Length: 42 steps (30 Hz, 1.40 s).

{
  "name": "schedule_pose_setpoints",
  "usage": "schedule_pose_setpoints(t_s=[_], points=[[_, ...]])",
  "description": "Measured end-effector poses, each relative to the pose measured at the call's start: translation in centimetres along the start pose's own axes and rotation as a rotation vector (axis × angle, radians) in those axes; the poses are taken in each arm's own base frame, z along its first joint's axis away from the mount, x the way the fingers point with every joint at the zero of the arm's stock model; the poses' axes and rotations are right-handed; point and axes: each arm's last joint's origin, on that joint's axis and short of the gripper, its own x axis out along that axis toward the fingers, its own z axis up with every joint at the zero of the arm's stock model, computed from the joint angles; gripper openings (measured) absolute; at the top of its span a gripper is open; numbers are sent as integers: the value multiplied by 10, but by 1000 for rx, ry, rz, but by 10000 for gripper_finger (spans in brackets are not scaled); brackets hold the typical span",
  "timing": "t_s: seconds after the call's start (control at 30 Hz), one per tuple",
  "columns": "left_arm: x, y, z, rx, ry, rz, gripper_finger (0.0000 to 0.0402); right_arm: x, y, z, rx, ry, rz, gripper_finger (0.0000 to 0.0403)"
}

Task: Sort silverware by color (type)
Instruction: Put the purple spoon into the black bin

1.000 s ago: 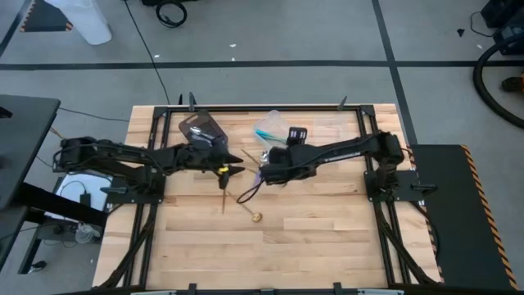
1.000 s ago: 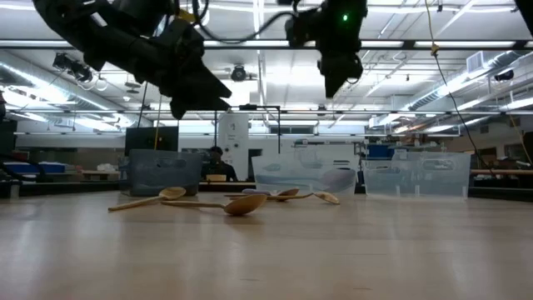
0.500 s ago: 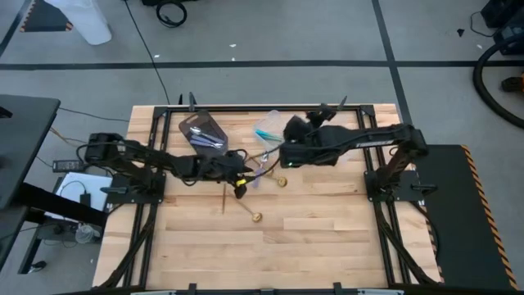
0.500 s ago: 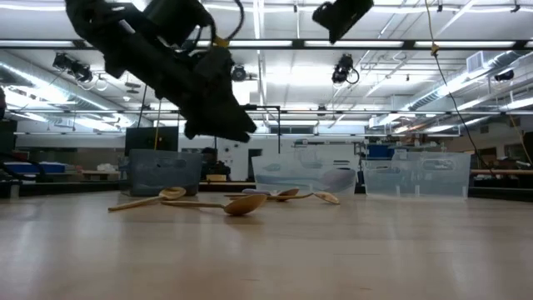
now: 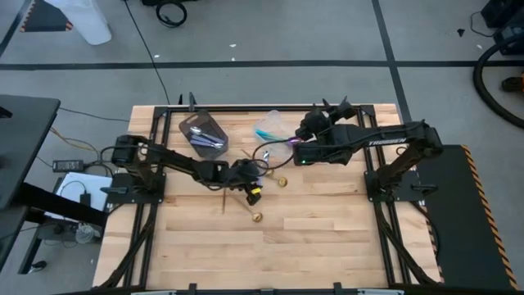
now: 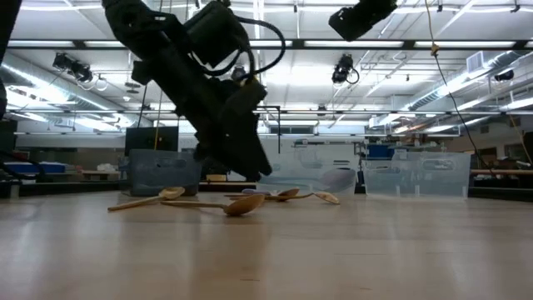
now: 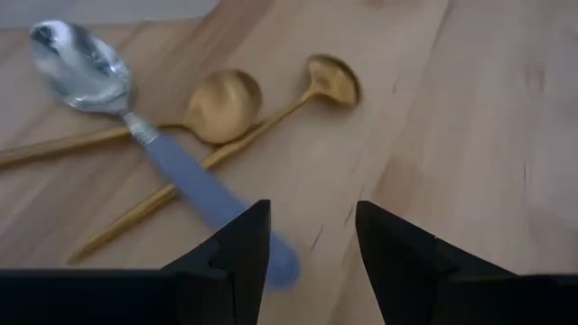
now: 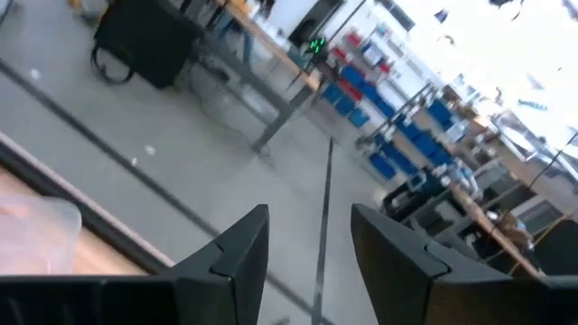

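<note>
Four gold spoons (image 7: 221, 104) (image 7: 330, 81) and a spoon with a silver bowl and blue-purple handle (image 7: 181, 171) lie flat on the wooden table. My left gripper (image 7: 312, 217) hovers open just above them, slanting down; the blue handle's end lies by one finger, untouched. In the high view the left gripper (image 5: 252, 192) is at the table's middle, with one gold spoon (image 5: 282, 182) to its right and another (image 5: 255, 217) nearer. My right gripper (image 8: 307, 230) is open with nothing between its fingers, raised high over the far right (image 5: 321, 116).
A dark tub (image 5: 202, 131) with silver spoons stands at the far left. Beside it a clear tub (image 5: 266, 127) holds teal pieces. In the low view more clear tubs (image 6: 412, 173) line the far edge. Bare wood stretches along the near half (image 5: 327, 238).
My left gripper has moved toward the table's right edge and down, tipping further downward over the spoons at the middle. My right gripper has risen, drawn back toward the far right and rolled its wrist. The spoons lie as they did.
</note>
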Motion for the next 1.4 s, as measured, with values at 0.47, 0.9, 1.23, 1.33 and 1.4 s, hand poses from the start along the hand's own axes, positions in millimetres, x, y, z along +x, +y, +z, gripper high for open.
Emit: schedule_pose_setpoints(t_s=[0.47, 0.9, 1.23, 1.33, 1.4], points=[[30, 2, -4, -19, 94, 196, 173, 3, -8, -9, -10, 11, -2, 149], [8, -6, 21, 118, 67, 193, 173, 1, -10, -9, 0, 5, -1, 137], [0, 34, 30, 189, 176, 339, 173, 6, -8, -20, -66, 10, -25, 137], [3, 41, 35, 165, 161, 350, 173, 8, -8, -20, -57, 16, -31, 137], [3, 45, 36, 158, 168, 357, 173, 8, -8, -20, -56, 18, -29, 137]])
